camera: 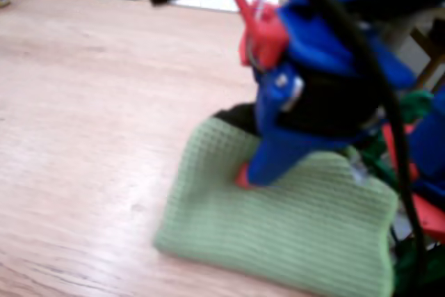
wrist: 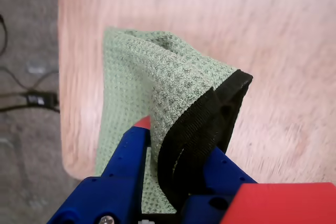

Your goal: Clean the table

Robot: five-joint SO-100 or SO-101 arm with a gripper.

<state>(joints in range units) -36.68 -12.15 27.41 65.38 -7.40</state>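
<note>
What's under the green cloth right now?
The cloth lies on the table, with bare wood showing around it. The hand pinches up its black-edged corner. Anything beneath the flat part is covered.

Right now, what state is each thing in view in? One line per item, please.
green cloth: folded, lying on the table, one black-edged corner bunched up between the jaws in the wrist view.
gripper: shut on the cloth, tip down on it.
table: bare wood around the cloth, nothing spilled that I can see.
</note>
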